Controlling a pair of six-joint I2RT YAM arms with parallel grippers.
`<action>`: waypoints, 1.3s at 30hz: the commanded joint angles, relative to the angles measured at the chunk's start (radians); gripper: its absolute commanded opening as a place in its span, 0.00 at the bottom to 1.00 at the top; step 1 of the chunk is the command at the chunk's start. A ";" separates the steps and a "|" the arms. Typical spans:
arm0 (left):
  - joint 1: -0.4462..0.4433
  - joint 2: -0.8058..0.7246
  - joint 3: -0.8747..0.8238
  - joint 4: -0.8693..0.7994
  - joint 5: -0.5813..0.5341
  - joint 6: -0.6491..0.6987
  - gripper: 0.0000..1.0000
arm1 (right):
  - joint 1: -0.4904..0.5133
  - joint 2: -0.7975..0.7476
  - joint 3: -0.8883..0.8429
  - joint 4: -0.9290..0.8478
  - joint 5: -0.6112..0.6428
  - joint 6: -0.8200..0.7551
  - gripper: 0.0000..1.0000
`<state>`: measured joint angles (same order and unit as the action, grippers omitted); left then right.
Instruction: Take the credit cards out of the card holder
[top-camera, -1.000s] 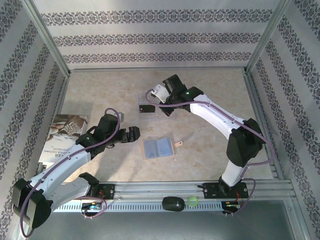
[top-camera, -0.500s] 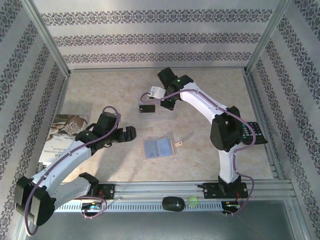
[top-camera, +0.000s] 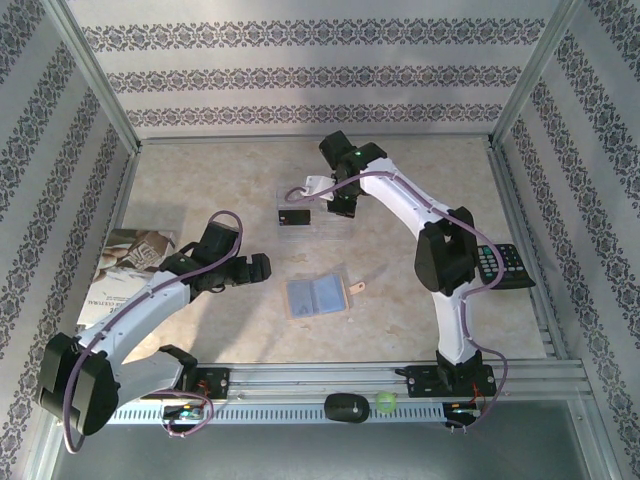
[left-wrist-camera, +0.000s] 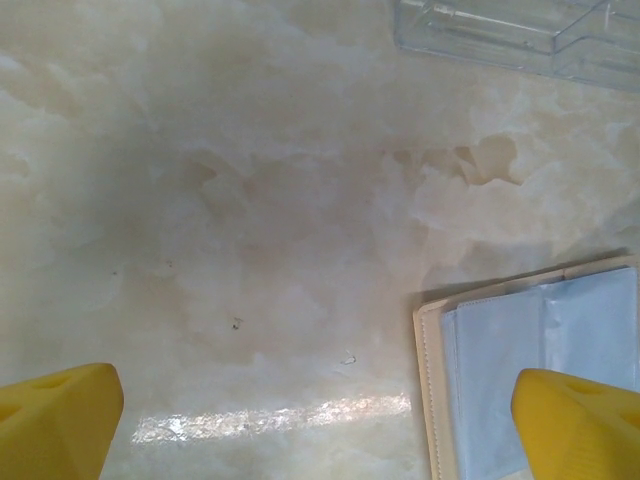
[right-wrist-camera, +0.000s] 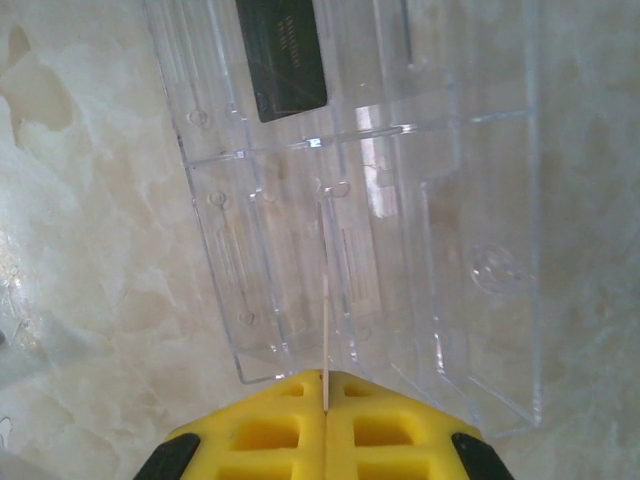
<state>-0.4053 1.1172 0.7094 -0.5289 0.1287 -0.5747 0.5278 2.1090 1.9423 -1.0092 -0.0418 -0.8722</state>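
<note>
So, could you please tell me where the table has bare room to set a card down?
Bare marble lies beyond the booklet, left of the clear tray. Another patch sits between the card holder and the keypad device. It is crowded from the tray down to the card holder, where the left end effector hangs open.

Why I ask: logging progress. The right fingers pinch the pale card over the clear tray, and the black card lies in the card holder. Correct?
No. The black card lies in the clear tray, not the card holder; the right wrist view shows it. The rest holds.
</note>
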 joint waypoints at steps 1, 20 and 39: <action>0.018 0.014 0.027 -0.014 0.003 0.013 1.00 | 0.005 0.021 0.023 -0.028 -0.023 -0.039 0.00; 0.030 0.039 0.013 0.011 0.014 0.005 1.00 | 0.013 0.071 0.008 0.041 -0.030 -0.063 0.00; 0.034 0.021 -0.021 0.048 0.039 -0.011 1.00 | 0.035 -0.012 -0.080 0.277 -0.011 0.047 0.30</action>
<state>-0.3840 1.1610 0.7071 -0.5159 0.1570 -0.5758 0.5545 2.1696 1.8931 -0.8383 -0.0448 -0.8806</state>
